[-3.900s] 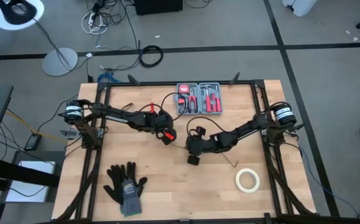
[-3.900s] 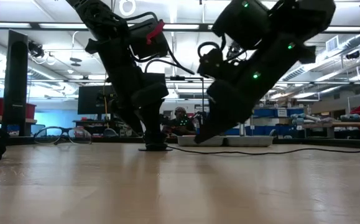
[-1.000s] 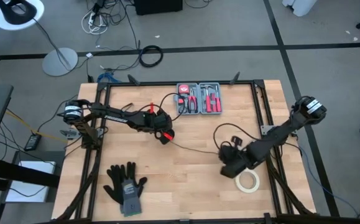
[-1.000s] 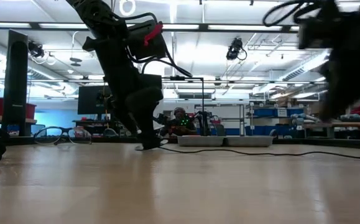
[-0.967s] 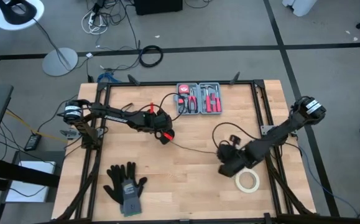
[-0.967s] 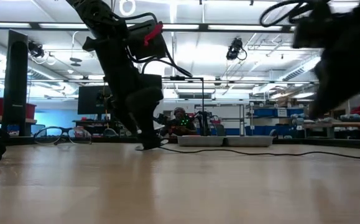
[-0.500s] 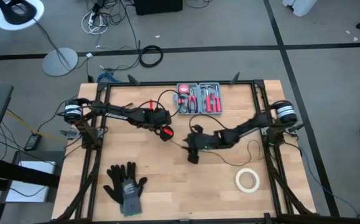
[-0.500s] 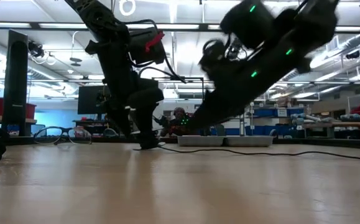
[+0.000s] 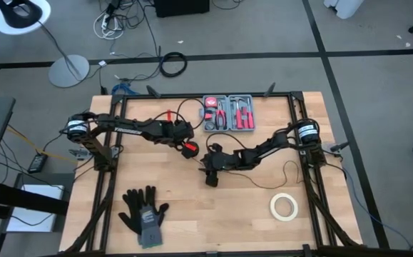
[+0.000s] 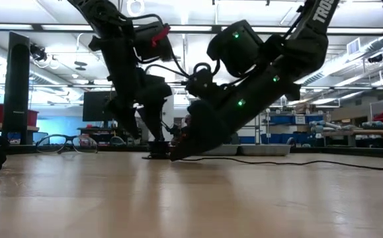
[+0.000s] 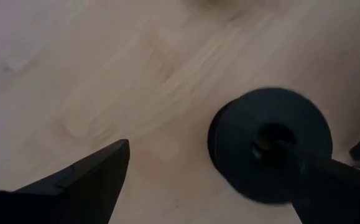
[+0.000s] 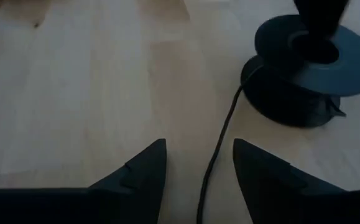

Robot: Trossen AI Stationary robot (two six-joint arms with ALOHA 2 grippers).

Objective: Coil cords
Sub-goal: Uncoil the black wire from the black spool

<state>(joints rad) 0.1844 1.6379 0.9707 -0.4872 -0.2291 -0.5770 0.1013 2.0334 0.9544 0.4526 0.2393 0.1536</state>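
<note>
A: Where is the cord [image 12: 220, 146] relative to the right end effector [image 12: 197, 163]?

B: The thin black cord runs across the counter [image 9: 213, 214] and passes between the two spread fingers [image 12: 143, 167] of the right end effector. The fingers stand apart, with the cord in the gap; no contact with either finger can be made out. The cord leads to a small round black spool [image 12: 304, 59] lying on the counter just ahead of that end effector.

A: And the left end effector [image 11: 217, 180]?

B: It hangs directly over the spool. In the left wrist view its fingers are set wide; one finger sits over the central hole of the spool, the other stands off to the side over bare wood. The spool is not gripped.

A: Position on the counter?

B: From above, both end effectors meet near the middle, just in front of the tool tray [image 9: 228, 113]. The cord trails to the robot's right in a loose loop toward the white tape roll [image 9: 283, 205]. A pair of black gloves [image 9: 144, 212] lies well apart, near the front left.
</note>
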